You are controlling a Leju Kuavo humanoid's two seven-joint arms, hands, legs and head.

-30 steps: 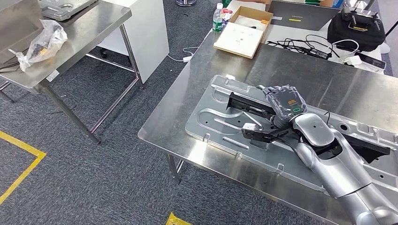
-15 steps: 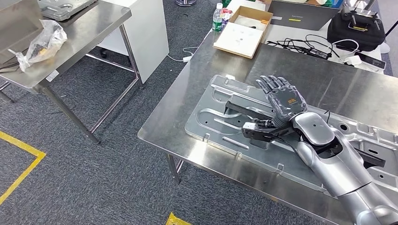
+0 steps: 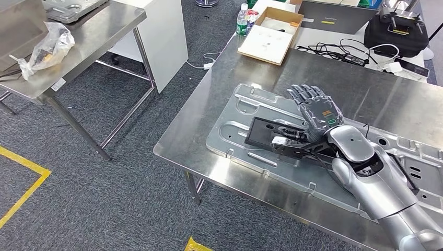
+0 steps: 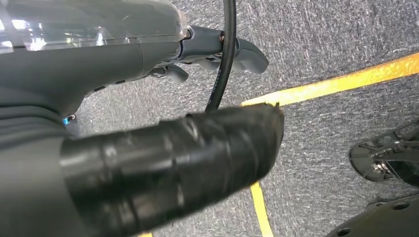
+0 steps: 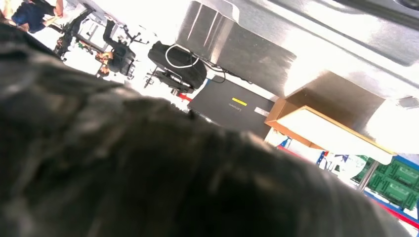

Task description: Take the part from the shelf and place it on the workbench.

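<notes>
1. The steel workbench [image 3: 219, 99] fills the right half of the head view, its near corner pointing toward the grey carpet.
2. A large pressed-metal panel [image 3: 245, 107] lies flat on the workbench, running from mid-table to the right edge of the picture.
3. A second steel table [image 3: 99, 31] stands well apart at upper left, with a crumpled clear plastic bag [image 3: 48, 46] on it.
4. The silver right arm [image 3: 386, 193] reaches in from the lower right, over the panel.
5. The part [image 3: 266, 133], a flat black piece with a long black bar trailing under the arm, lies on the panel and so on the workbench.
6. An open cardboard box [image 3: 270, 34] sits at the far edge of the workbench, a plastic bottle [image 3: 242, 20] just beside it.
7. The right hand [image 3: 316, 112] is above the part's far end, palm down, fingers spread wide and straight, gripping nothing.
8. The left hand [image 4: 217, 47] hangs over the carpet beside a yellow floor line [image 4: 336, 84]; whether its fingers are parted or curled cannot be told.
</notes>
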